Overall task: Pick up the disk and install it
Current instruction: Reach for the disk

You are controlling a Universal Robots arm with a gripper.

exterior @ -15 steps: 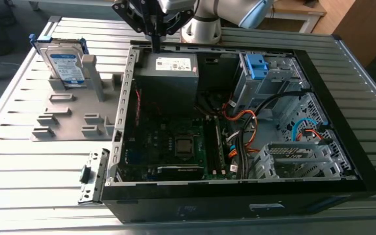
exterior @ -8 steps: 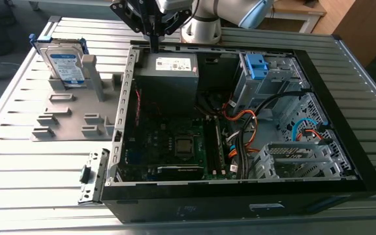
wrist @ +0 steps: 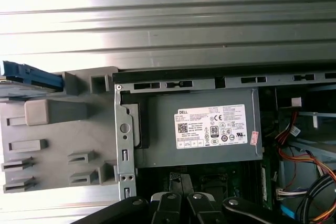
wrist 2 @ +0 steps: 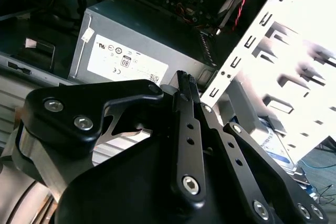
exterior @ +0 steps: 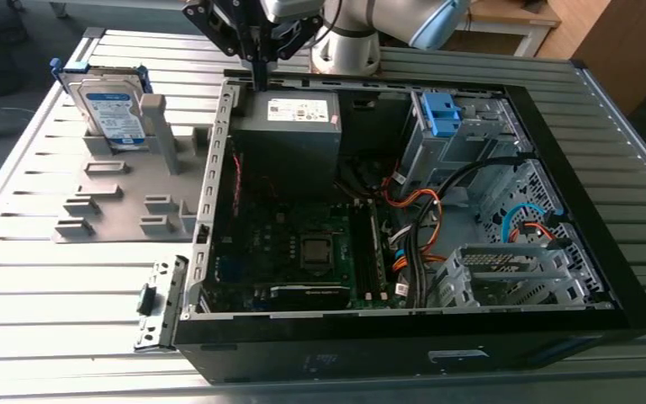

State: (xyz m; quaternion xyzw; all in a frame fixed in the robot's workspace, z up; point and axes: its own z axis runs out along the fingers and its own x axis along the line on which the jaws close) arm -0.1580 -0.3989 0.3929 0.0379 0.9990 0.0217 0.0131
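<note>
One disk (exterior: 112, 108) stands well apart from the hand (exterior: 262, 80).

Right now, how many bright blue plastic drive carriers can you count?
2. One frames the labelled silver-grey hard drive standing in the grey plastic rack; the other blue carrier sits inside the open black computer case. More may be hidden.

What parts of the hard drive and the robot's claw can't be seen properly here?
Exterior view: the lower end of the hard drive sits sunk in the grey holder; the picture's top edge cuts off the body of the gripper.
First wrist view: the picture's edge cuts the hard drive, leaving its blue carrier edge-on.
Second wrist view: the gripper's links and the grey holder's post cover much of the hard drive.
</note>
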